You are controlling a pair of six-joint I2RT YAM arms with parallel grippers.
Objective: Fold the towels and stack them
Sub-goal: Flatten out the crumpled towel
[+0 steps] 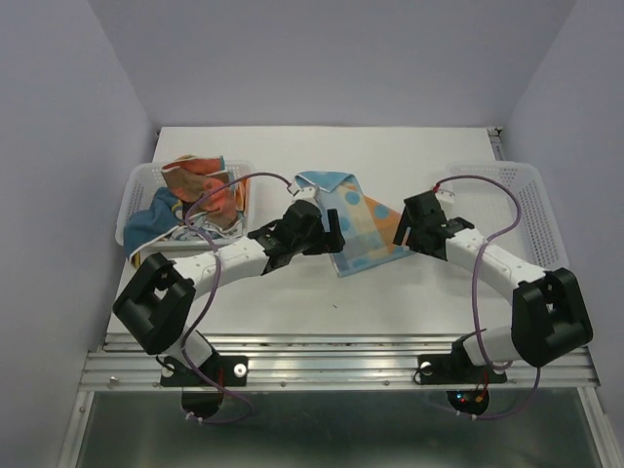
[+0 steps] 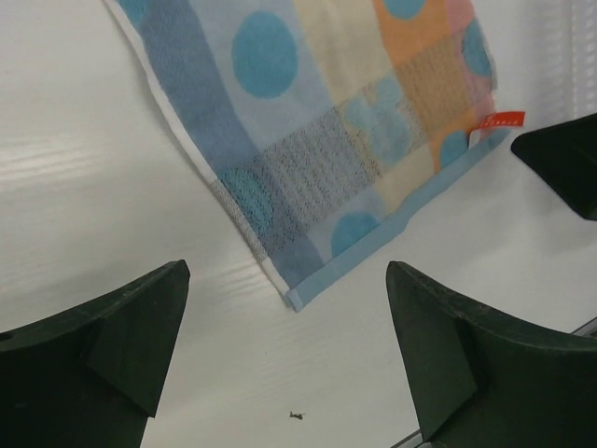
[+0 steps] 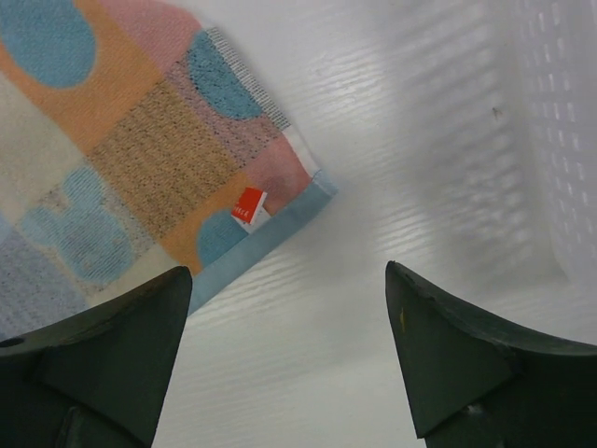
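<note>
Two sets of jaws stand apart and empty, the left gripper [image 1: 330,232] and right gripper [image 1: 408,230] flanking the circle-print towel [image 1: 359,219] lying on the table [image 1: 390,292] — each should pinch its near corner squarely, then fold edge to edge.

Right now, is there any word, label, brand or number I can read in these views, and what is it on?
One label only: a red tag sewn at the blue border of the circle-print towel, near its corner. It has white lettering that is too small and blurred to read in either wrist view.
No other text, number or sign shows in any view.
</note>
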